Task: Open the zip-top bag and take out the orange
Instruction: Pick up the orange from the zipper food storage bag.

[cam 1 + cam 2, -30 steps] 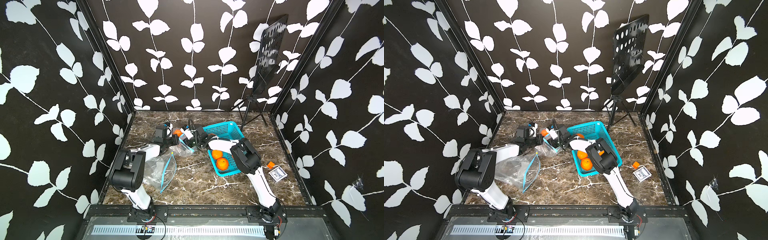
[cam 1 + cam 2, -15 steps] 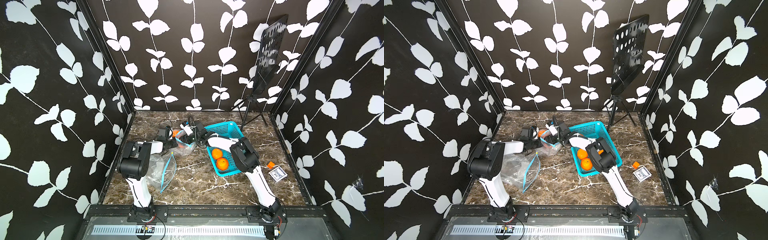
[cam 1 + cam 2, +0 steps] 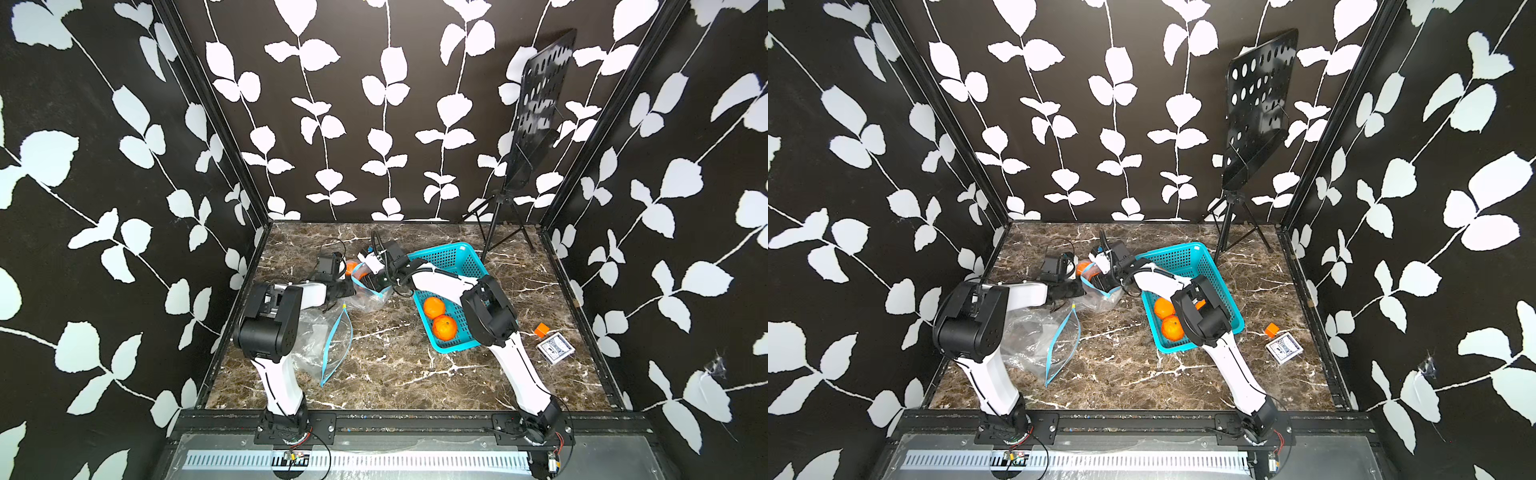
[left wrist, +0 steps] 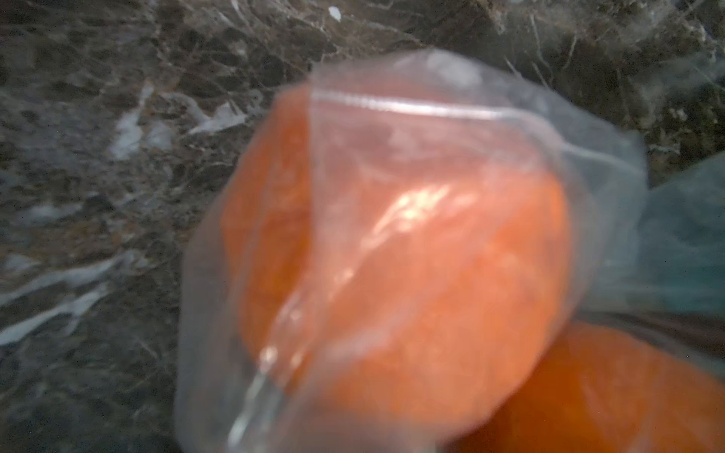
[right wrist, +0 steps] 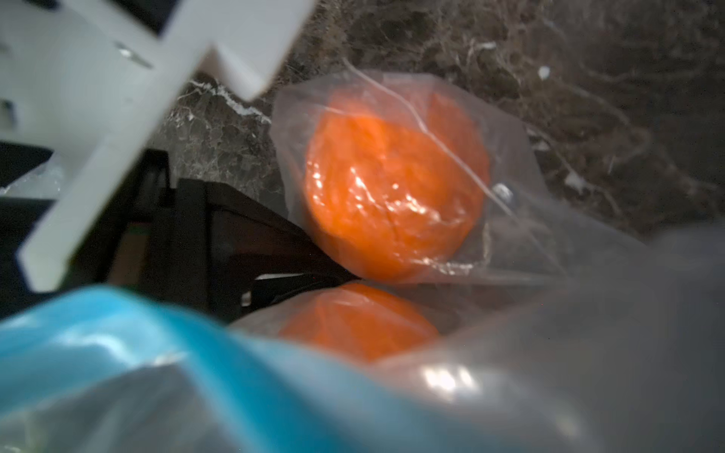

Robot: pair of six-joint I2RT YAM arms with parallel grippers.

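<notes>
The left jaws are pinched tight on the near edge of the zip-top bag (image 3: 369,298), holding its mouth up off the worktop (image 3: 395,374). The right jaws sit at that mouth, coming in from the basket side. I see neither finger; both are lost behind the blurred blue zip strip (image 5: 98,337), so I cannot tell how wide they stand or what they touch.

The orange (image 5: 392,188) lies at the bag's closed end, wrapped in clear plastic. The dark tips of the left jaws reach in between it and a second orange (image 5: 353,325), blurred behind plastic.

Just beside the bag is a teal basket (image 3: 453,249) with at least three loose oranges (image 3: 434,307) inside, and the right arm (image 3: 440,280) crosses over it. An empty bag (image 3: 320,340) lies flat by the left arm (image 3: 270,316). A small orange block (image 3: 541,329), a pack of cards (image 3: 555,347) and a music stand (image 3: 540,104) are well apart.

Against a second ago, the left arm's elbow is lowered and drawn back from the front edge. The basket and its fruit lie as before.
</notes>
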